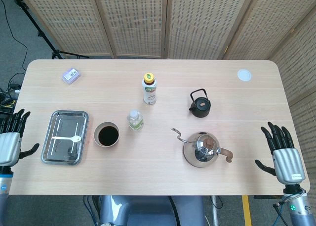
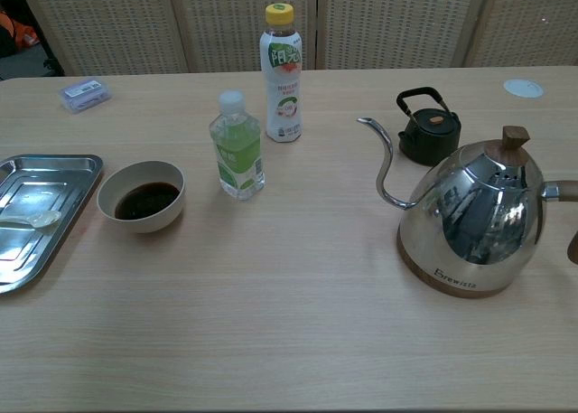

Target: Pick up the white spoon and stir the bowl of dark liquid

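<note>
I see my left robot hand (image 1: pixel 10 137) at the bench (image 1: pixel 148 171) edge, fingers spread, holding nothing. Just beside it the white plastic spoon (image 1: pixel 69 138) lies in the rectangular steel tray (image 1: pixel 52 132), next to the beige bowl of dark liquid (image 1: pixel 106 134). Far right, my right robot hand (image 1: pixel 282 152) hangs wide, empty

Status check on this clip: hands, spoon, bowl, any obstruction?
Left hand and right hand open at table edges. White spoon untouched in metal tray. Bowl of dark liquid beside tray. Nothing blocks the spoon.
</note>
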Controlling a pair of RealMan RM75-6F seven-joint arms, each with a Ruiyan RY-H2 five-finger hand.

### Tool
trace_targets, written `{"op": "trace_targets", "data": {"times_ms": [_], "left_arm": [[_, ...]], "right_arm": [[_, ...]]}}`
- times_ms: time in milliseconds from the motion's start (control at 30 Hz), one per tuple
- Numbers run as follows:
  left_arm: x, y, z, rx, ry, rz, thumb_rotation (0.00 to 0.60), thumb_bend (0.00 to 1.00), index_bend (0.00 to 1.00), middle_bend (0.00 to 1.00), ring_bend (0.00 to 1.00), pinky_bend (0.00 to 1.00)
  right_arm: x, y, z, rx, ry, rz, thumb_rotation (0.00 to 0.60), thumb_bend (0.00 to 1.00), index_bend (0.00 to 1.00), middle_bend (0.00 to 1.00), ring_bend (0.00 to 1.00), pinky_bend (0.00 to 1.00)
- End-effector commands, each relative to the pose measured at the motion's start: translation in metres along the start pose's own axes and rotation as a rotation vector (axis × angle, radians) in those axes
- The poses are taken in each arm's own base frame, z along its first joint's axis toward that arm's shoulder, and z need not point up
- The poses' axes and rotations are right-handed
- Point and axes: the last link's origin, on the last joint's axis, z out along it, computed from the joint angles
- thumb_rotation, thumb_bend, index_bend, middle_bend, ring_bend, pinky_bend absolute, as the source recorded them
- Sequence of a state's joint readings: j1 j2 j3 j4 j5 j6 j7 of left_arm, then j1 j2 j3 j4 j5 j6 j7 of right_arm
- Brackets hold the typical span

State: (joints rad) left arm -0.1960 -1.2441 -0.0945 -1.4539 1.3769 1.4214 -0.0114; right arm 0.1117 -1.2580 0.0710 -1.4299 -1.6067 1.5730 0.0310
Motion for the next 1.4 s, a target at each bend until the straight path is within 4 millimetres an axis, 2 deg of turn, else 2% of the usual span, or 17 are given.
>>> {"op": "trace_targets", "data": {"times_ms": [33, 367, 433, 500, 700, 967, 1133, 1400], "left_arm": [[-0.001, 0.001, 0.001, -0.002, -0.002, 0.0, 0.6, 0.21, 0.0, 0.0, 0.0, 0.0], [-0.005, 0.004, 0.002, -0.012, -0.016, 0.006, 0.6, 0.21, 0.01, 0.0, 0.0, 0.0], [-0.006, 0.004, 0.003, -0.012, -0.02, 0.004, 0.6, 0.22, 0.09, 0.0, 0.0, 0.0], [-0.009, 0.004, 0.004, -0.01, -0.031, 0.005, 0.6, 0.23, 0.23, 0.0, 0.0, 0.0], [-0.024, -0.001, 0.023, 0.017, -0.085, -0.008, 0.6, 0.32, 0.35, 0.0, 0.0, 0.0], [-0.055, -0.011, 0.047, 0.057, -0.173, -0.013, 0.6, 0.36, 0.36, 0.0, 0.0, 0.0], [-0.074, -0.018, 0.051, 0.08, -0.23, -0.006, 0.6, 0.38, 0.36, 0.0, 0.0, 0.0], [-0.09, -0.027, 0.056, 0.105, -0.272, -0.01, 0.6, 0.39, 0.4, 0.0, 0.0, 0.0]], "right_arm": [[0.0, 0.001, -0.001, -0.002, -0.001, -0.007, 0.6, 0.0, 0.07, 0.0, 0.0, 0.0], [0.003, 0.004, -0.002, -0.013, -0.002, 0.005, 0.6, 0.0, 0.07, 0.0, 0.0, 0.0], [0.004, 0.004, -0.002, -0.015, -0.001, 0.011, 0.6, 0.0, 0.07, 0.0, 0.0, 0.0], [0.004, 0.004, -0.001, -0.017, -0.003, 0.015, 0.6, 0.0, 0.07, 0.0, 0.0, 0.0], [0.003, 0.004, -0.001, -0.017, -0.023, 0.026, 0.6, 0.0, 0.07, 0.0, 0.0, 0.0], [0.002, 0.004, 0.002, -0.019, -0.037, 0.042, 0.6, 0.0, 0.07, 0.0, 0.0, 0.0], [0.0, 0.002, 0.004, -0.012, -0.049, 0.052, 0.6, 0.0, 0.07, 0.0, 0.0, 0.0], [-0.003, 0.002, 0.005, -0.01, -0.068, 0.059, 0.6, 0.0, 0.07, 0.0, 0.0, 0.0]]}}
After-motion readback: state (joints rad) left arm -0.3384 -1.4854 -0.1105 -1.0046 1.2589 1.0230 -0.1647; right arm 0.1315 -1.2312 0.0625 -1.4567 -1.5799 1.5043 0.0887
